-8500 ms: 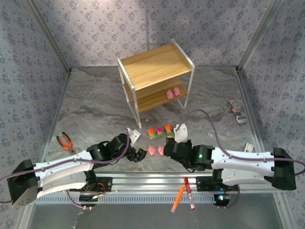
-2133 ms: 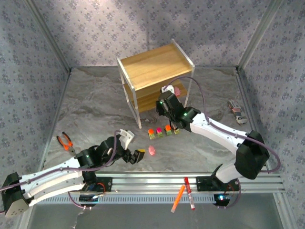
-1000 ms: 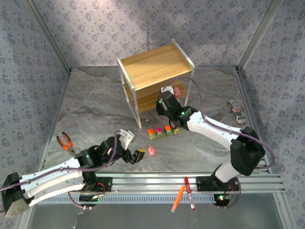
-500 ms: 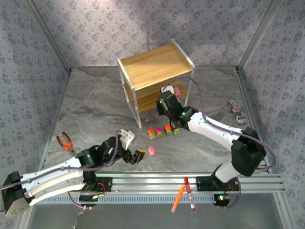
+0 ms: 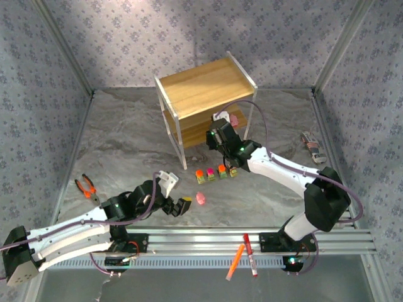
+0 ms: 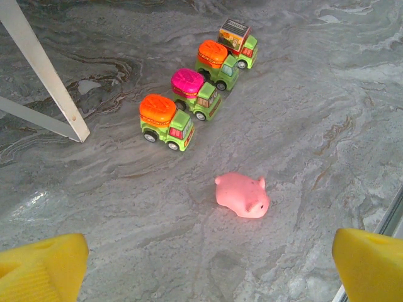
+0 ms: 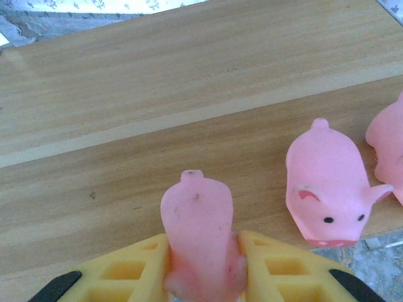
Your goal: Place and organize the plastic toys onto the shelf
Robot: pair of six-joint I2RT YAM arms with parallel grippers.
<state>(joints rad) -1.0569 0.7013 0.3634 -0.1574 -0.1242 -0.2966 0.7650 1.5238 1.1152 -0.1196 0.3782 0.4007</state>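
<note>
Orange-handled pliers (image 5: 85, 187) lie on the grey marbled bench (image 5: 126, 145) near its left edge. By the metal rail (image 5: 189, 241) at the near edge, an orange marker (image 5: 235, 262) and a red marker (image 5: 250, 255) lie just beside each other. A small grey striped object (image 5: 312, 146) rests at the far right, near the patterned wall (image 5: 50, 56)

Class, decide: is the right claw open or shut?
Shut: the right claw's yellow fingers clamp both sides of a pink plastic pig.

Light was bright and even, coming from above. The counter (image 6: 302, 126) showed a faint sheen, soft shadows lay under the trucks (image 6: 167, 119), and the yellow fingertips (image 6: 44, 267) were blurred.
</note>
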